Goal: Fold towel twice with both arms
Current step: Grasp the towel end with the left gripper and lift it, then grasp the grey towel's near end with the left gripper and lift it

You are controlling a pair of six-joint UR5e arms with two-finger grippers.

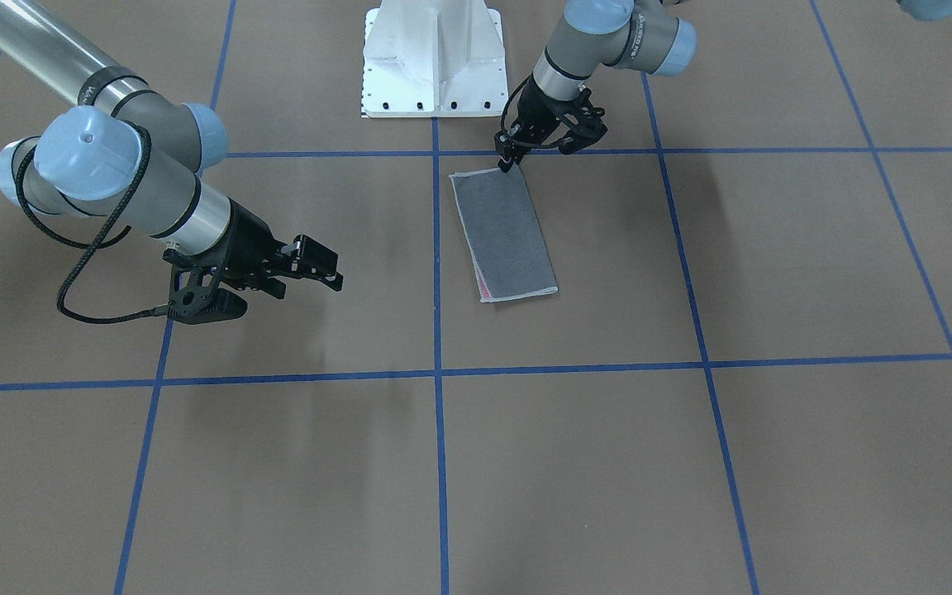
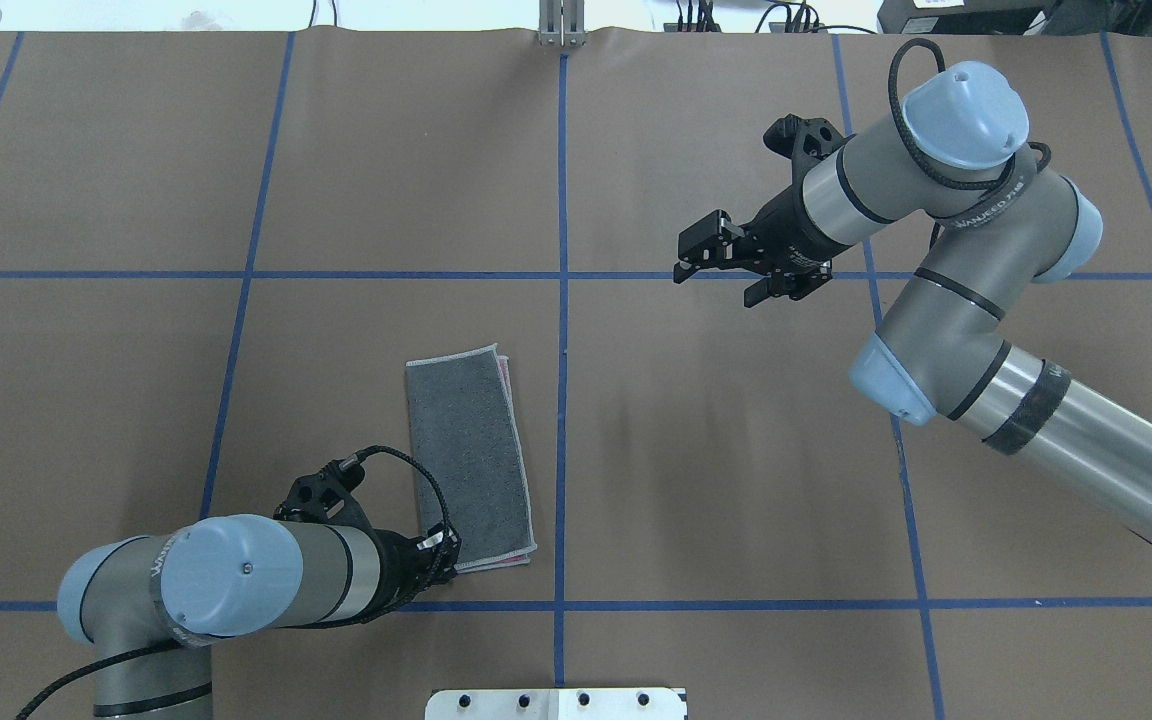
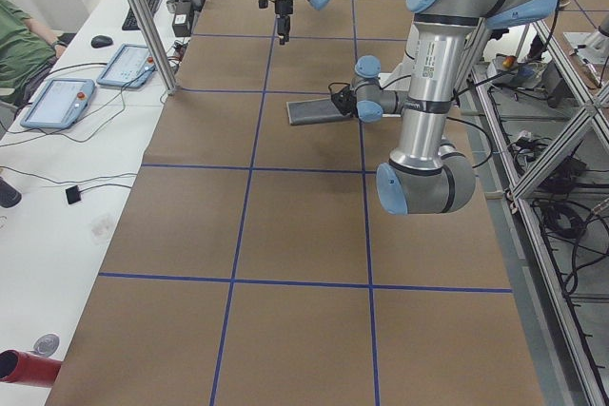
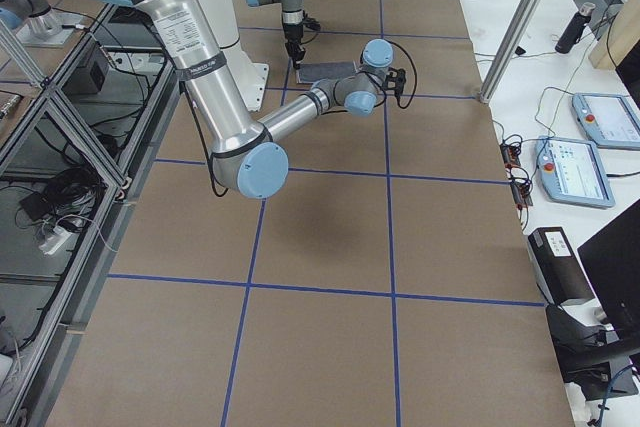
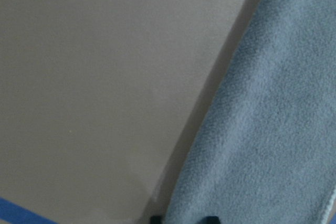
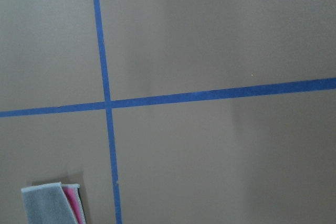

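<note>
Overhead exterior: towel [image 2: 471,460] folded once, grey face up, pink peeking at one edge.
Towel lies flat on brown table [image 2: 736,480], just beside centre blue tape line [image 2: 562,450], on robot's L side. L gripper [image 1: 508,160] closing on towel corner nearest robot. R gripper [image 2: 726,268] fingers spread, holding nothing, hovering well apart from towel.

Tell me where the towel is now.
In the overhead view the towel lies just left of the centre blue line, its near corner at the left gripper.
</note>
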